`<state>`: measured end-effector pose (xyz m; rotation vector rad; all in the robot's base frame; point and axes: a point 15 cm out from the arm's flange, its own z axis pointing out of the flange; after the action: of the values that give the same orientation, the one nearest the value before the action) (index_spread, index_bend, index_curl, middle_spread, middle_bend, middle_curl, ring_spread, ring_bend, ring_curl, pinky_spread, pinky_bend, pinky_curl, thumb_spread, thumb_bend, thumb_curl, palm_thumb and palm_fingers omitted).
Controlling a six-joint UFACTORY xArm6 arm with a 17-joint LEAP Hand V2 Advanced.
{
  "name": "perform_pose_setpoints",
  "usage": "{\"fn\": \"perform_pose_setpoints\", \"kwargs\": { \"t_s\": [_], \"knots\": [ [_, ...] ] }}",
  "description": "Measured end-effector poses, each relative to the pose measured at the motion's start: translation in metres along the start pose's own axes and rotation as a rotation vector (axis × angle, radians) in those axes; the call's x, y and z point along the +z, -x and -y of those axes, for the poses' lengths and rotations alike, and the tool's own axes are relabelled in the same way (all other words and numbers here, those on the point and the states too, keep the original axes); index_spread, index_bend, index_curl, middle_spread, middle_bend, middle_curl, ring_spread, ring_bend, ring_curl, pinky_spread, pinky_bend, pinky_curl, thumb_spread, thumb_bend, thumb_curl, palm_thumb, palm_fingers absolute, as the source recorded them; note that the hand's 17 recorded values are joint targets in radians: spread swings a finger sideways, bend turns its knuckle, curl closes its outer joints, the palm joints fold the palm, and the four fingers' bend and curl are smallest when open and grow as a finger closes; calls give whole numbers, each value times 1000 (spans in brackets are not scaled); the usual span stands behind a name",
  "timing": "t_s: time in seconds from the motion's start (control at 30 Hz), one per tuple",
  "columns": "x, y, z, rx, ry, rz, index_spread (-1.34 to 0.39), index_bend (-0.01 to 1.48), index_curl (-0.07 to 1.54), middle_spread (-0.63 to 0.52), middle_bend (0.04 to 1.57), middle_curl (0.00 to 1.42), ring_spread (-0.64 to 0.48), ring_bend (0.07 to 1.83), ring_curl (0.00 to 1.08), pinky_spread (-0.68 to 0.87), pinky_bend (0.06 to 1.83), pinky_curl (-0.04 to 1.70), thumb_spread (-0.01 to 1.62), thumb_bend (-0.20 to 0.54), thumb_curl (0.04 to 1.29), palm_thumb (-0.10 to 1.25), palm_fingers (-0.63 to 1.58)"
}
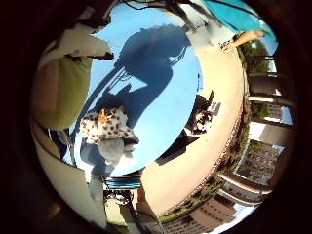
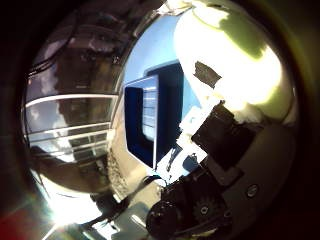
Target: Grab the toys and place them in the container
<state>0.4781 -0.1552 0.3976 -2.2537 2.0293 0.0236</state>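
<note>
The hand [image 2: 235,135] shows only as close white, black and pale green parts crowding both palm views, so whether its fingers are straight, curled or around anything cannot be told. A pale green, rounded finger part fills one side of the little finger side view and hides whatever lies behind it.

Out from the palm lies a round light-blue table [image 1: 165,97], with the dark shadow of the arm and hand falling across its middle. Near the table's edge, close to the hand's finger parts, sit 2 toys touching each other: a spotted plush toy [image 1: 106,125] in white with brown spots and an orange tuft, and a pale grey plush toy [image 1: 113,148] just beside it, partly in shadow. What animals they are is hard to make out.

The thumb side view shows a dark blue container [image 2: 142,122], open-topped and boxy, standing on the same blue surface; a white finger part cuts off its far side. Its inside is partly in shade, and nothing in it can be made out.
</note>
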Motion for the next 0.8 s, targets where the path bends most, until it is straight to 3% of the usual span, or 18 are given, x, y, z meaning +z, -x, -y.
{"fn": "perform_pose_setpoints", "kwargs": {
  "t_s": [0.27, 0.6, 0.8],
  "knots": [
    [-76, 98, -32, -167, -46, -15, -926, 744, 488, -222, 1247, 1038, -123, 1477, 824, 112, 1795, 410, 1086, -18, 662, 995, 846],
    [-55, 286, -49, -386, 70, 44, -999, 758, 703, -214, 1319, 1069, -127, 1544, 847, 97, 1797, 517, 1089, -14, 710, 979, 769],
    [-18, 366, -45, -397, 76, 65, -1031, 735, 855, -208, 1355, 1071, -127, 1574, 850, 95, 1797, 584, 1096, -15, 732, 974, 733]
  ]
}}
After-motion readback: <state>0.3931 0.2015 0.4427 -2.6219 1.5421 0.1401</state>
